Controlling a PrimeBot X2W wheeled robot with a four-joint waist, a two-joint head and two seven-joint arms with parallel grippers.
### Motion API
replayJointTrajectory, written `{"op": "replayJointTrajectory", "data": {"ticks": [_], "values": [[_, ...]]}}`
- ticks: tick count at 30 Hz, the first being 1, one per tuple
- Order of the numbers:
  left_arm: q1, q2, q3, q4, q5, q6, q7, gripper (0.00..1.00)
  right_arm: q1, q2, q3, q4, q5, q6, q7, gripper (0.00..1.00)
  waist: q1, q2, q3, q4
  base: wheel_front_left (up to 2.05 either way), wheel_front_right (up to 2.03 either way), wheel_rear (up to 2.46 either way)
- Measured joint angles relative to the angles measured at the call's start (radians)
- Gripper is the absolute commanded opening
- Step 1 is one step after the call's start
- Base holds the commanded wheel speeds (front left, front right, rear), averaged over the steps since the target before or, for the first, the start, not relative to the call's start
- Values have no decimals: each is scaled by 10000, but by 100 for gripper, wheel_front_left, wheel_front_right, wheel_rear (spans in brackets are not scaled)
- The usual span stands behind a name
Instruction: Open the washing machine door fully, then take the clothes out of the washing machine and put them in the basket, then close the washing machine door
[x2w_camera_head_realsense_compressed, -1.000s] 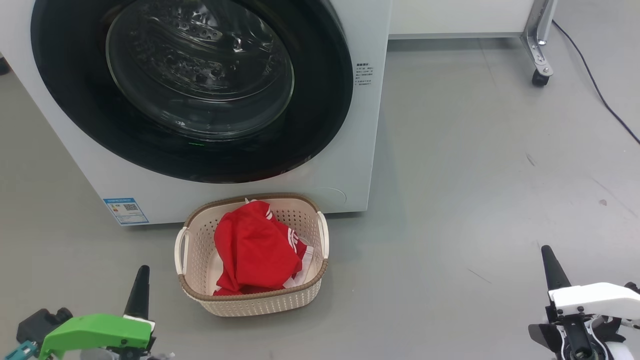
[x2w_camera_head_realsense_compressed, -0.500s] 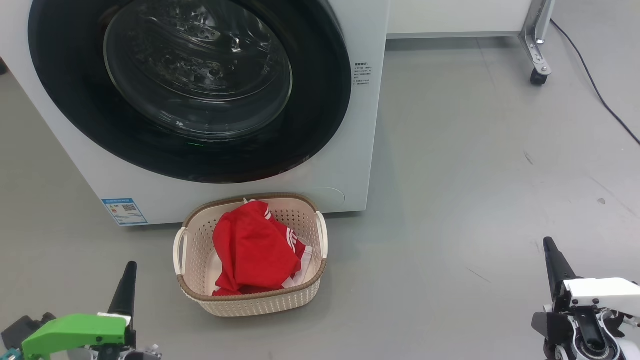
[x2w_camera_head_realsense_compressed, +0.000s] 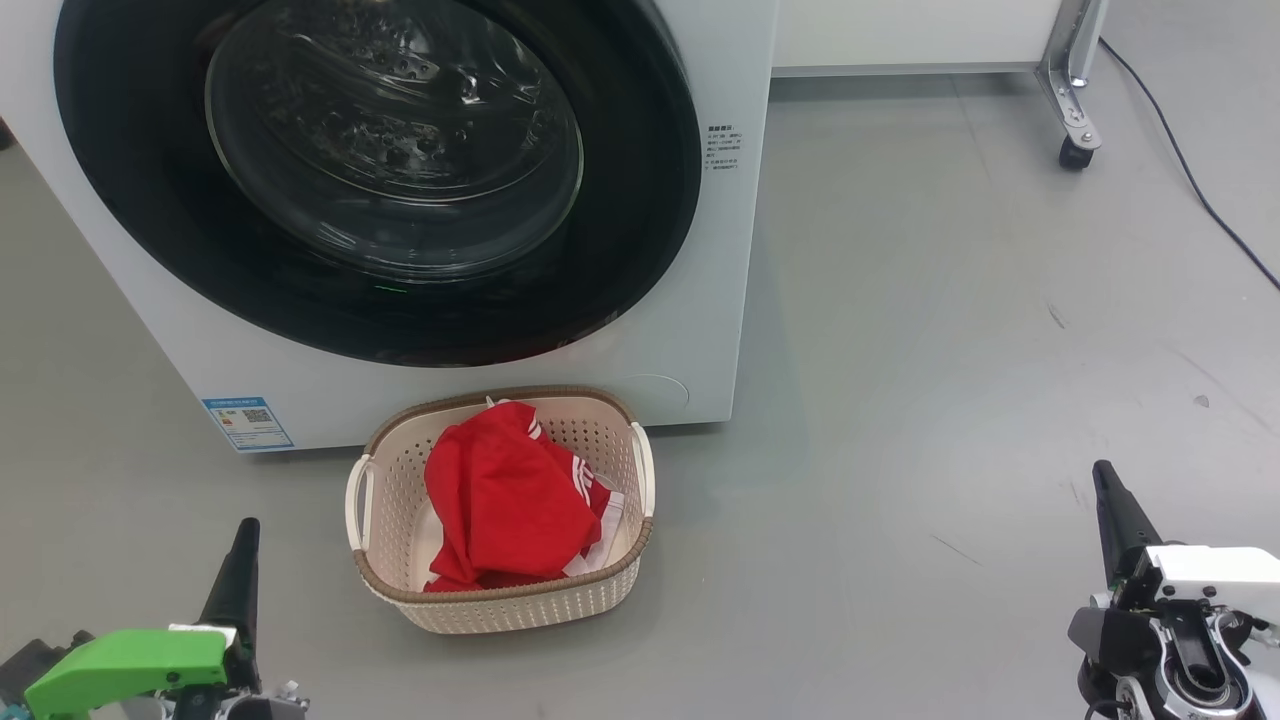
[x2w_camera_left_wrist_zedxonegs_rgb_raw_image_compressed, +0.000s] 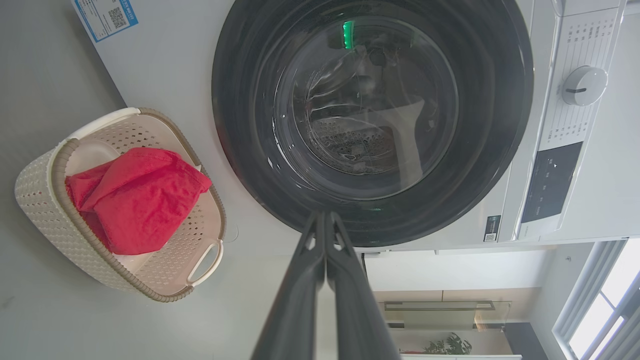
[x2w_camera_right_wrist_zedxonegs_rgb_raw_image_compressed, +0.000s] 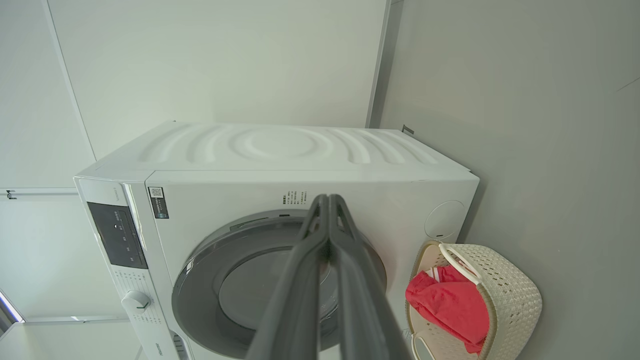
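The black-rimmed round glass washing machine door (x2w_camera_head_realsense_compressed: 380, 180), upper left, appears closed; bright red fabric clothes (x2w_camera_head_realsense_compressed: 505, 505) fill the cream perforated plastic basket (x2w_camera_head_realsense_compressed: 520, 612) below it. The left end effector (x2w_camera_head_realsense_compressed: 245, 530) and right end effector (x2w_camera_head_realsense_compressed: 1104, 475), in the bottom corners, are pinched together and empty. The task looks finished, so probably only parking the arms remains.

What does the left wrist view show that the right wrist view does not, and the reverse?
Left wrist view, not the right: the blue label on the washing machine, the perforated drum seen through the glass, a window, the shut left gripper. Right wrist view, not the left: the machine's embossed side panel and the shut right gripper. Both: the closed washing machine door, the dial, and the basket holding the red clothes.
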Motion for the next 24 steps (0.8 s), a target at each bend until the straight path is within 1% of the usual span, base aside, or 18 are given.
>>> {"op": "replayJointTrajectory", "data": {"ticks": [6,24], "values": [[-2,0,2,33,0,-71,0,0,-23,4,-4,23,0,8,2,0,0,0,-2,0,0,0,0],[-14,0,15,117,0,-73,29,0,-32,8,-21,73,0,10,27,0,0,0,-5,0,0,0,0]]}}
